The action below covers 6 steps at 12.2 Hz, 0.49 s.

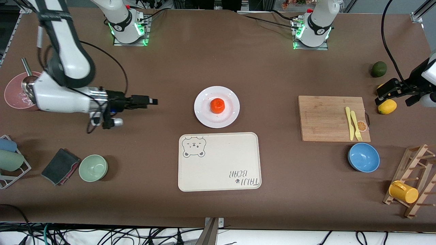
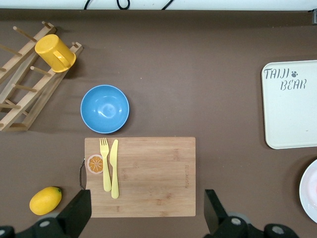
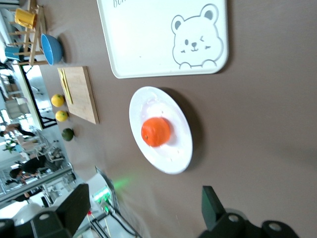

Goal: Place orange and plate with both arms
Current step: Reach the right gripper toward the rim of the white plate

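Orange on white plate, mid-table, clear of both jaws. Right gripper released, over bare table toward right arm's end. Left gripper released, over lemon.

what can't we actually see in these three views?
- Plate: the left wrist view's edge cuts it to a sliver; the orange on it is out of that frame.
- Second lemon: in the front view the left gripper covers all but a yellow sliver; the other lemon shows whole.
- Pink dish: partly covered by the right arm in the front view.
- Right gripper: seen side-on in the front view.
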Motion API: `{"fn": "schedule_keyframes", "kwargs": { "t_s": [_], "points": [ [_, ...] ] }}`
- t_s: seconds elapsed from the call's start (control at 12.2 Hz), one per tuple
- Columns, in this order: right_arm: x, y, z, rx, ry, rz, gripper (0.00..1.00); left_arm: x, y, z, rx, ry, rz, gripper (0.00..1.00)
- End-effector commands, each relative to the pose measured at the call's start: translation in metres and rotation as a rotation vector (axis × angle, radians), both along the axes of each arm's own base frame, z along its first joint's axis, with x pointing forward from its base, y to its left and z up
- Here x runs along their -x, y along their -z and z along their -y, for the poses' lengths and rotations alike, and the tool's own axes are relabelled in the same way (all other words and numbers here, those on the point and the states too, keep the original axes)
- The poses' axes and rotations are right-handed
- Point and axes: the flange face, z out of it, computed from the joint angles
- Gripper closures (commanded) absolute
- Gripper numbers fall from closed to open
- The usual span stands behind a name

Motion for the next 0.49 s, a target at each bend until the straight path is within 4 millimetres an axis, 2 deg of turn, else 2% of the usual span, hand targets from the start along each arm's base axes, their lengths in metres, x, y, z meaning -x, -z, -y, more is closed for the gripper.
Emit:
{"fn": "schedule_keyframes", "kwargs": {
  "t_s": [0.0, 0.16, 0.41],
  "points": [
    [0.008, 0.056, -0.024, -0.064, 0.017, 0.05, 0.0, -0.001, -0.005, 0.0, 0.012, 0.015, 0.011, 0.0],
    [0.022, 0.088, -0.036, -0.099, 0.043, 0.077, 0.0, -0.002, -0.004, 0.001, 0.011, 0.015, 0.009, 0.0],
    [0.058, 0.142, -0.076, -0.157, 0.131, 0.133, 0.0, -0.002, -0.004, 0.002, 0.012, 0.018, 0.008, 0.0]
  ]
}}
